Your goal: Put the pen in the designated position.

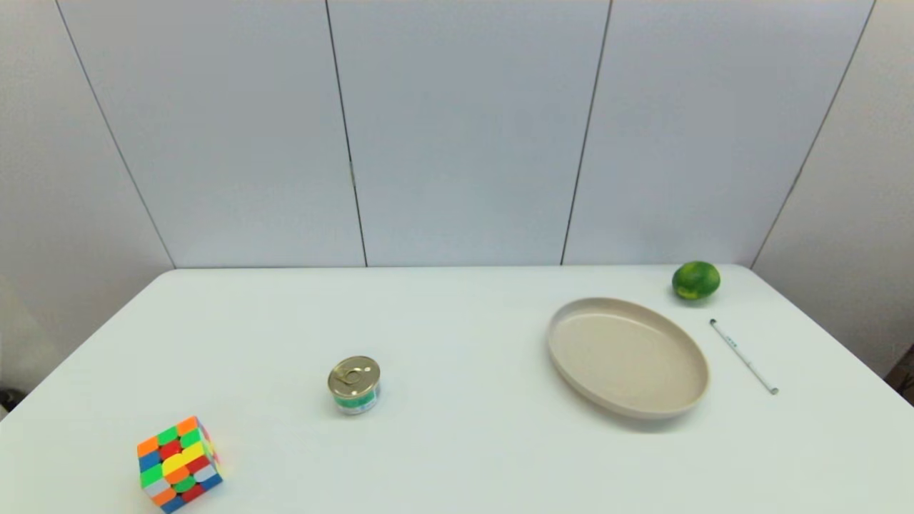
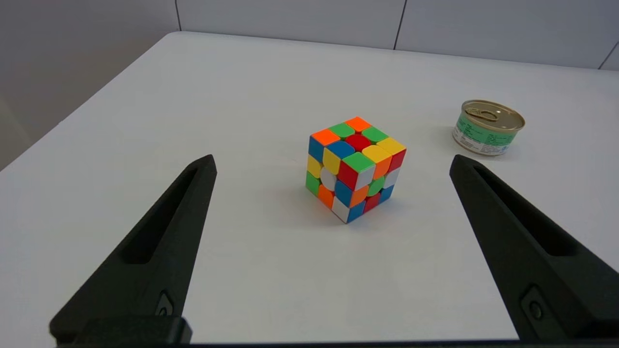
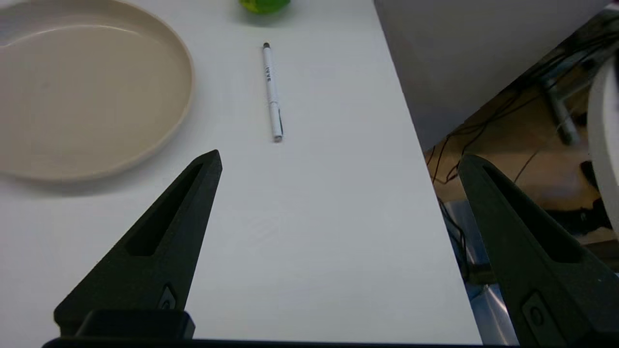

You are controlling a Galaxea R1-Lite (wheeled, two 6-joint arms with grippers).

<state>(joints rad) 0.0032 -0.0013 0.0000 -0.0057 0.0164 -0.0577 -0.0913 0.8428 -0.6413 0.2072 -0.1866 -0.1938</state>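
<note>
The pen (image 1: 743, 356), thin and white with dark ends, lies flat on the white table, just right of the beige oval plate (image 1: 696, 360) and close to the table's right edge. The right wrist view also shows the pen (image 3: 272, 93), lying ahead of my right gripper (image 3: 338, 157). That gripper is open, empty and well short of the pen. My left gripper (image 2: 331, 159) is open and empty too, hovering at the table's front left with a colourful cube (image 2: 355, 168) ahead of its fingers. Neither arm shows in the head view. The designated position carries no visible mark.
A green round fruit (image 1: 695, 280) sits behind the pen at the back right. A small tin can (image 1: 354, 385) stands left of centre and the colourful cube (image 1: 178, 464) at the front left. The table's right edge (image 3: 416, 145) runs close beside the pen.
</note>
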